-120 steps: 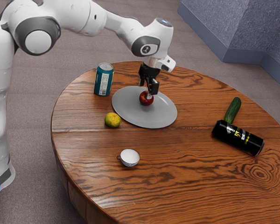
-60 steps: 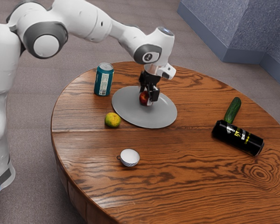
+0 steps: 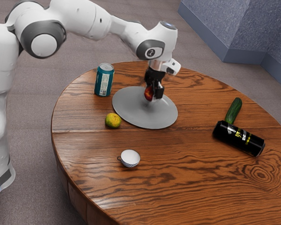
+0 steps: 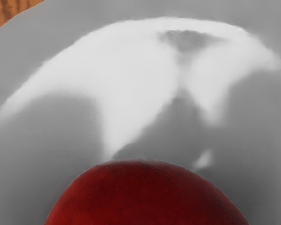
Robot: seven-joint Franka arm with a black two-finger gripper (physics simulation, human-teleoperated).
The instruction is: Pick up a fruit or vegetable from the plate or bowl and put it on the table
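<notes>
Near the upper middle of the exterior view, the end effector (image 3: 153, 93) has its two fingers closed around the red apple (image 3: 148, 94), which looks lifted a little above the grey plate (image 3: 131, 112). The step in hand, I judge, is lifting it off. The next move calls for carrying it sideways past the rim, perhaps to the wood of the counter (image 3: 187, 164) between the plate and the black can (image 3: 238, 138) at right of the frame, then lowering it before letting go. A yellow-green fruit (image 3: 113, 120) sits just beside the plate, towards the frame's left, already on the counter.

Seen from the wrist view, the apple's smooth, rounded skin is close under the hand, and pale reflections (image 4: 140, 61) spread over the plate beyond it, a detail the exterior view lacks.
</notes>
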